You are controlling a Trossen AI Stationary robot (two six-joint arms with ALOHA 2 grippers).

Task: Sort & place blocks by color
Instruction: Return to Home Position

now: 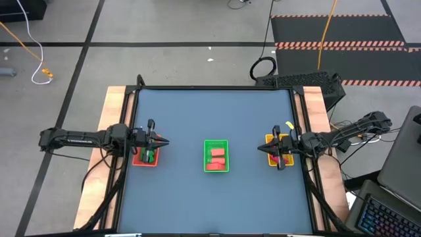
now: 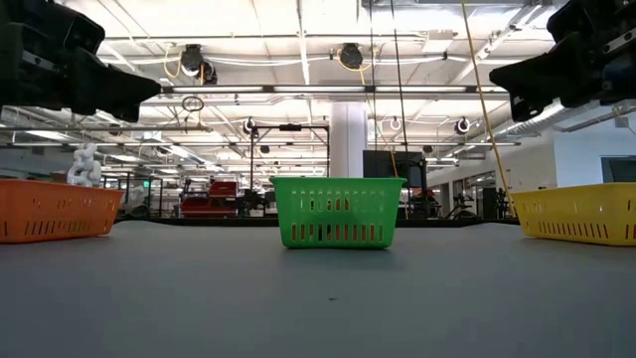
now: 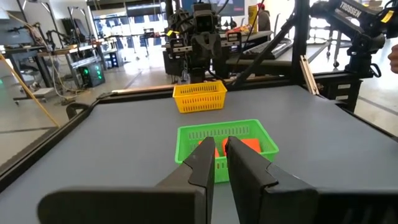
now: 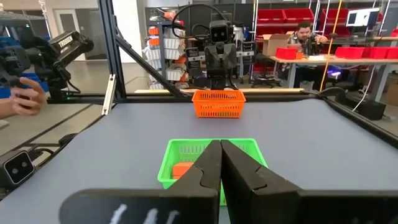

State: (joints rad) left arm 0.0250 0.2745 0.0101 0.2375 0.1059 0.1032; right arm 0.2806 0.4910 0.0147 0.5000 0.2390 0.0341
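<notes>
Three small trays stand in a row across the table. The orange tray (image 1: 136,160) at the left holds green blocks (image 1: 148,156). The green tray (image 1: 206,155) in the middle holds salmon-orange and pinkish-red blocks (image 1: 217,158), which also show in the left wrist view (image 3: 249,145). The yellow tray (image 1: 270,139) is at the right, and my right gripper partly hides the pinkish-red block in it. My left gripper (image 1: 164,141) hangs above the orange tray's right rim, empty, with a narrow gap between its fingertips (image 3: 221,144). My right gripper (image 1: 258,149) hangs above the yellow tray's left rim, shut and empty (image 4: 221,144).
Bare table lies between the trays and toward the near and far edges. Both arms reach in level from the table's left and right sides, well above the top (image 2: 119,89). A person's hand (image 4: 22,93) shows off the table's side, beyond the edge.
</notes>
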